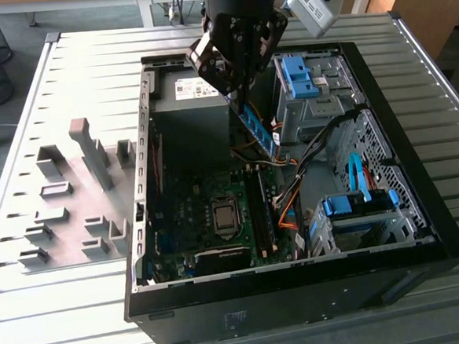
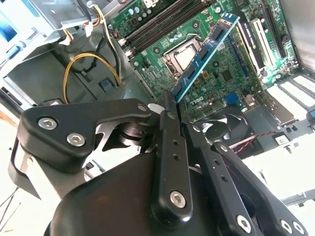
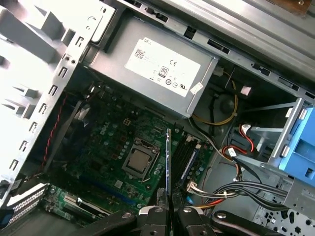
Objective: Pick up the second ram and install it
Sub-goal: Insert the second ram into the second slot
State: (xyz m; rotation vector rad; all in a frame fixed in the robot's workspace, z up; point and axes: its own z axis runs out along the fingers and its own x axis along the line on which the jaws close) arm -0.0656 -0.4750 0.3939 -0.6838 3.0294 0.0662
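Observation:
My gripper (image 1: 237, 100) hangs over the open computer case (image 1: 446, 228), shut on the second ram (image 1: 258, 130). The ram is a thin blue-green board with black chips and slopes down from the fingertips toward the motherboard (image 1: 177, 215). In the second wrist view the ram (image 2: 204, 54) reaches out from the gripper (image 2: 173, 105) above the processor socket (image 2: 184, 56). The first wrist view shows the ram (image 3: 168, 162) edge-on, rising from the gripper (image 3: 168, 199) between the socket (image 3: 140, 160) and the memory slots (image 3: 189, 157). The ram's lower end stays above the board.
A grey power supply (image 3: 162, 69) fills the case's far end. Blue drive-bay latches (image 1: 302, 76) and a blue drive cage (image 1: 358, 202) sit at the exterior view's right, with orange and yellow cables (image 1: 291, 207) beside the slots. Grey holder blocks (image 1: 88, 174) stand on the slatted table.

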